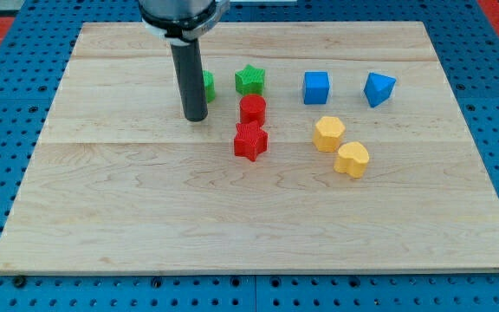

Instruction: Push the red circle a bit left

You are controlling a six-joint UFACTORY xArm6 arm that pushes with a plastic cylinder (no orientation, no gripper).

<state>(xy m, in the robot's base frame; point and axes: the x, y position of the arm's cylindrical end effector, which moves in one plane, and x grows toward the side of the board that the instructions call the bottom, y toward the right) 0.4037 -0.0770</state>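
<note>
Here the red circle (252, 109) sits on the wooden desk (145, 217) a little toward the view's top from the middle, with the red star (250, 140) just below it, close enough that I cannot tell whether they touch. My tip (196, 118) rests on the desk to the view's left of the red circle, near it but apart, at about the same height in the view. There is no pincer on this arm, only the dark rod. A green block (208, 85) peeks out from behind the rod, its shape hidden. The green star (250, 80) lies just above the red circle. Further to the view's right stand a blue cube (316, 87) and a second, tilted blue block (379, 88), and below them a yellow hexagon (328, 133) beside a yellow heart (352, 159).
</note>
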